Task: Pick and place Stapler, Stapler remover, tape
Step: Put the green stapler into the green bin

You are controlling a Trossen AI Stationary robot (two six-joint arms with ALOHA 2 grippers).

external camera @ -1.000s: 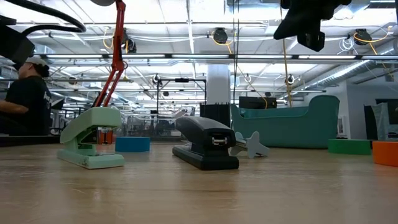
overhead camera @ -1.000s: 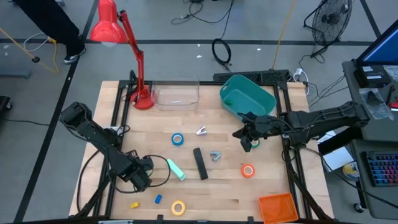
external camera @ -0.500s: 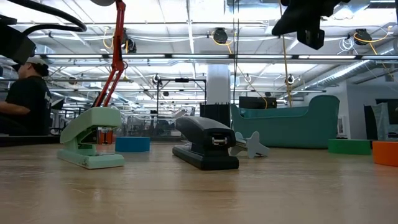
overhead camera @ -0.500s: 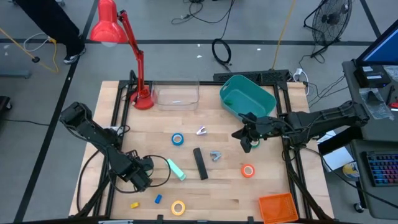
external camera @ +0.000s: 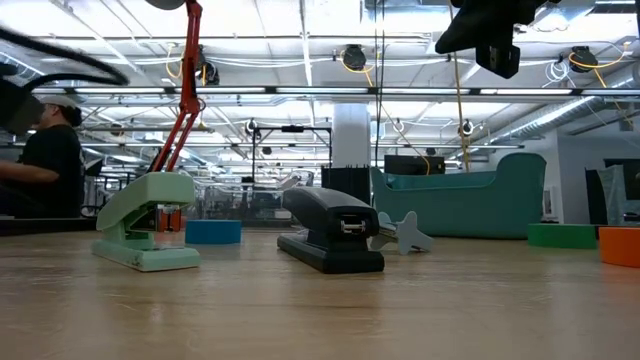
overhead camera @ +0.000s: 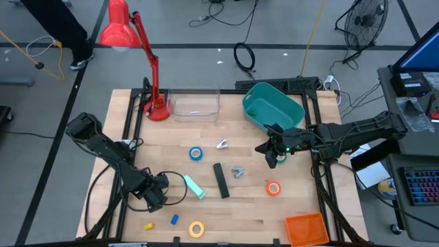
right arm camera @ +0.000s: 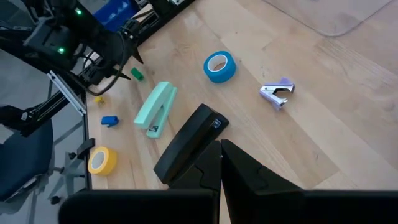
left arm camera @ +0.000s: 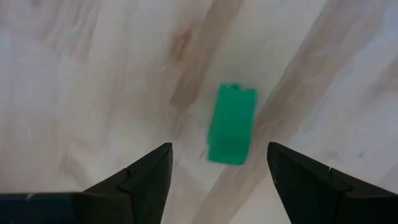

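Near the bench's front-left corner, the left gripper waits, fingers wide over a small green block (not a task item). The black stapler lies mid-bench. Further right, the right gripper hovers with fingers closed together; it should open before descending squarely across the stapler's width.

A robotics lab or workshop: a wooden bench on a grey concrete floor strewn with cables, a floor fan, a keyboard, and, in the low view, exposed ceiling ducts over a big open hall.
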